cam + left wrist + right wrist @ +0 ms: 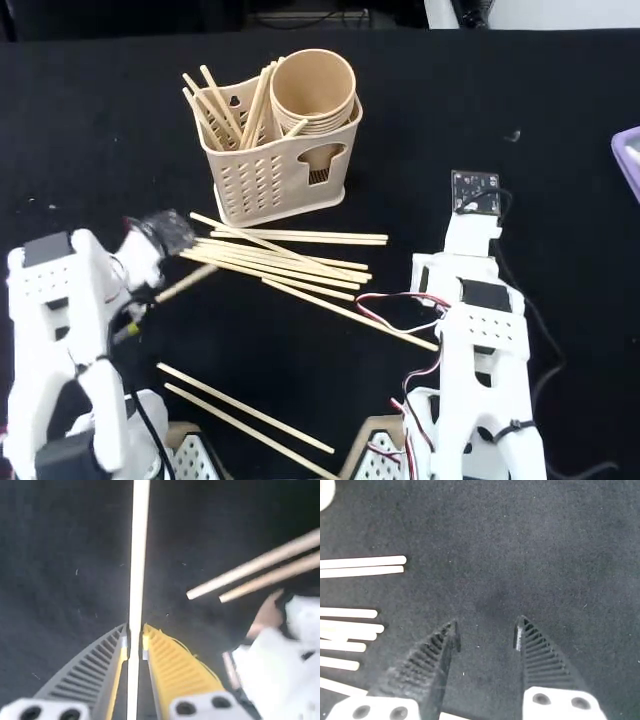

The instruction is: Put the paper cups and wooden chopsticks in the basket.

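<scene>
A beige slotted basket [275,175] stands at the middle back, with stacked paper cups [313,90] and several wooden chopsticks [215,105] in it. More chopsticks [290,262] lie fanned out on the black table in front of it. My left gripper [134,630] is shut on one chopstick [138,555], which runs straight out between its grey and yellow fingers. In the high view that chopstick [187,283] slants by the left arm. My right gripper [485,630] is open above bare table, to the right of the pile's ends [380,565].
Two loose chopsticks [245,412] lie near the front edge between the arm bases. A purple object [628,160] sits at the right edge. Red and white cables [400,310] hang by the right arm. Bare table lies right of the basket.
</scene>
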Controlling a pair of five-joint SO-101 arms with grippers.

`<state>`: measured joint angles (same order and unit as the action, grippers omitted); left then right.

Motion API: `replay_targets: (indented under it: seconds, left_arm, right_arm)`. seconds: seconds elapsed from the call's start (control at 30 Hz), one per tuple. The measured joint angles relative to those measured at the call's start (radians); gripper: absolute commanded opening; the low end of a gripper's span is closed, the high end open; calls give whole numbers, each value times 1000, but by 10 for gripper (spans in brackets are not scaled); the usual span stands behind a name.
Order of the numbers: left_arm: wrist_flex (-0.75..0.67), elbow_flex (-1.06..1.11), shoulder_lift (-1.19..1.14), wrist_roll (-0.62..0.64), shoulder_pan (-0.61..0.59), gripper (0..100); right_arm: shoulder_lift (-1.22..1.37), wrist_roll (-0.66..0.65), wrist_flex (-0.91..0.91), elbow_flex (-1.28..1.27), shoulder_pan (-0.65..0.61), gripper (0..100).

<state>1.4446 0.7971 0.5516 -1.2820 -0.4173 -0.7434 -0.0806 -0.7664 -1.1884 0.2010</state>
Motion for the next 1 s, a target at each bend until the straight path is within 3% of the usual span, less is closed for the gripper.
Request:
replay_targets:
  seconds: [0.2, 0.4, 0.53, 0.63, 0.77, 1.0]
  left_arm:
    - [14, 54, 87, -87, 180, 29]
    - [14, 109, 94, -94, 482, 29]
    - [-3, 75, 34, 3, 643, 34]
    - [-66, 37, -40, 114, 672, 95]
    - [-86, -8, -144, 198, 678, 294]
    - [71, -140, -218, 256, 684, 274]
  right_arm:
    - [0, 0, 0, 0, 0, 182]
    - [0, 0, 0, 0, 0, 181]
    - [0, 0, 0, 0, 0, 181]
    - [0, 0, 0, 0, 0, 181]
    - [-5, 0, 0, -15, 0, 181]
    - [-11, 0, 3, -15, 2, 181]
